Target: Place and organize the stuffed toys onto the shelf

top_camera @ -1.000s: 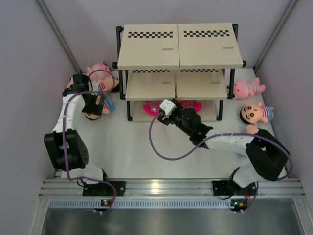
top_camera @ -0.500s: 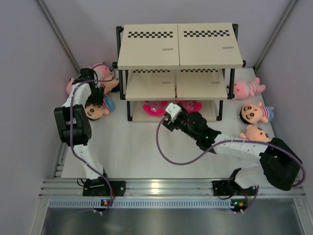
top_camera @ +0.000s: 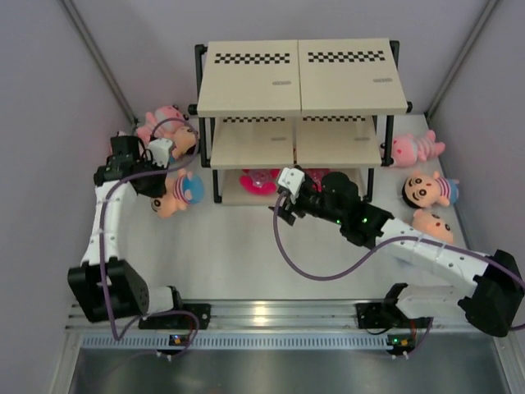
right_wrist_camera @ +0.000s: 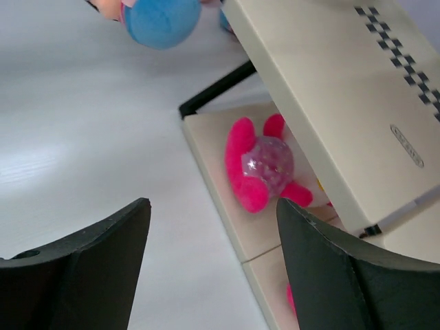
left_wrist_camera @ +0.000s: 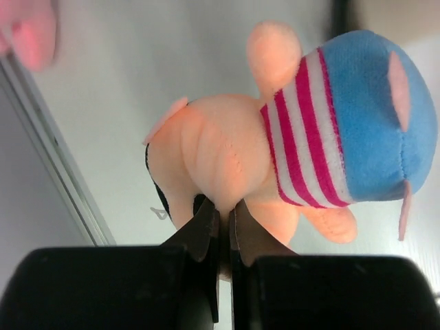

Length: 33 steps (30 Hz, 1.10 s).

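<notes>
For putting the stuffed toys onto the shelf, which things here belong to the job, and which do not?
Job: shelf; doll in the left gripper; magenta toy on the bottom board; pink striped animal and two dolls at right; pink toy at left.
Not the job: purple cables; metal rail.

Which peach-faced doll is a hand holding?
The doll left of the shelf, pinched in the left hand; the two dolls right of the shelf lie loose.

Overhead plus wrist close-ups (shelf (top_camera: 328, 82) shared)
</notes>
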### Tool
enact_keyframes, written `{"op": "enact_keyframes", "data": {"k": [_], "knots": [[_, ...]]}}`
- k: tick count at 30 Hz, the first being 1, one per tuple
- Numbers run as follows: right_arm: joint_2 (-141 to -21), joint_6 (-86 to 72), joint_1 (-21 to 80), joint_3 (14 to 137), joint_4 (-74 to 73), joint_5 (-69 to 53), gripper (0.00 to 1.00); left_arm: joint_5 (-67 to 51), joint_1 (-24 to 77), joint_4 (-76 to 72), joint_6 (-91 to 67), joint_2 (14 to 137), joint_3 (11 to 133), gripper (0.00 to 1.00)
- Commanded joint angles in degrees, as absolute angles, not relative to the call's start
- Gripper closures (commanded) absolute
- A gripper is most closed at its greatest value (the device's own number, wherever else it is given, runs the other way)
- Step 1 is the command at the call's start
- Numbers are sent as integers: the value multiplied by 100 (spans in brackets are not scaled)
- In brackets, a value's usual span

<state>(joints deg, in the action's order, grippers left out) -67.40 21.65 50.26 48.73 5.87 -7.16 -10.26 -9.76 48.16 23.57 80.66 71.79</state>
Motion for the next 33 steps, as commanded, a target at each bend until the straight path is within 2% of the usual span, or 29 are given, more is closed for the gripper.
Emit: {"op": "enact_keyframes", "data": {"k": [1,4,5,9,12,16,24,26,28,29,30,31,33], "knots": [[-6530,2311,5098,5782,-877,-2019,25,-3072,-958,5904,3855,6893,6926,100],[-6591,2312,5106,6169,-1133,-3055,24,-3777,-775,6441,4489,5944,6628,100],[-6618,2277,5115,6292,-1116,-3642,24,-3901,-678,6564,4569,5846,6575,100],[-6977,1996,5281,6486,-651,-4385,23,-4403,-195,6741,4212,5818,6653,100],[-7363,2013,5457,6767,-624,-4552,23,-4439,366,6741,4017,5757,6697,100],[-7988,2100,5730,7276,-975,-4790,23,-4360,510,6741,3929,5713,6803,100],[-8657,2214,6117,7515,-939,-3763,24,-4403,589,6794,3990,5625,6829,100],[-8666,2320,6117,7436,-1072,-3569,30,-4421,589,6873,4069,5607,6855,100],[-8675,2399,6117,7392,-1291,-3490,42,-4421,589,6934,4166,5599,6890,100],[-8684,2399,6117,7392,-1353,-3420,59,-4412,589,6943,4183,5607,6891,100],[-8675,2356,6117,7383,-1388,-3358,69,-4395,589,6935,4192,5625,6899,100],[-8675,2338,6117,7409,-1467,-3305,85,-4403,589,6935,4201,5660,6934,100],[-8631,2259,6117,7444,-1547,-3139,100,-4412,589,6943,4149,5669,6996,100]]}}
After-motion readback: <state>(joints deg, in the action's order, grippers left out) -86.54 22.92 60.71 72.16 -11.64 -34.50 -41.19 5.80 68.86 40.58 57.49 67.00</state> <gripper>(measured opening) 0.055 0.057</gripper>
